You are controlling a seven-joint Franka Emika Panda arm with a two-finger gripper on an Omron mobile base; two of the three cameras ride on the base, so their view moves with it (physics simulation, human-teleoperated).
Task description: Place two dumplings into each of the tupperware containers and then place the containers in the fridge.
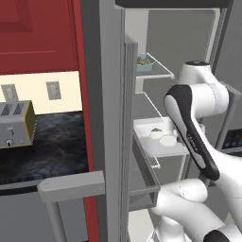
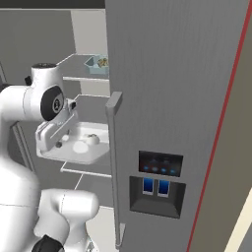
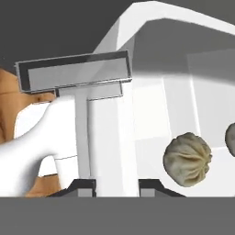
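The gripper (image 3: 117, 186) stood astride the side wall of the white container (image 3: 110, 137), one dark fingertip (image 3: 82, 186) close on each face of it. The jaws were narrow, and they pressed the wall between them. Inside that container lay a tan, pleated dumpling (image 3: 187, 159), and a second dumpling (image 3: 231, 137) was cut off by the frame edge. A grey T-shaped piece (image 3: 73, 73) and an orange-brown patch (image 3: 9, 101) beyond the wall were hard to make out.

From the base cameras the white container (image 1: 142, 124) was held up by the gripper in front of the fridge shelves, with one dumpling (image 1: 156, 132) near its centre and a pale round lump (image 1: 168, 140) just beside it, too washed out to name. In the left base view the arm's forearm crossed in front of the container's right end and hid the fingers.

On the shelf (image 1: 163, 72) above, the pale blue container (image 1: 147, 65) held small olive-brown dumplings (image 1: 142, 60), too small to count.

The open fridge door (image 2: 172, 98), with its bar handle (image 2: 114, 167) and dispenser panel (image 2: 158, 184), cut off the right side of both containers in the right base view. Left of the fridge stood a red cabinet (image 1: 38, 33), a dark counter (image 1: 52, 146) and a toaster (image 1: 16, 124).
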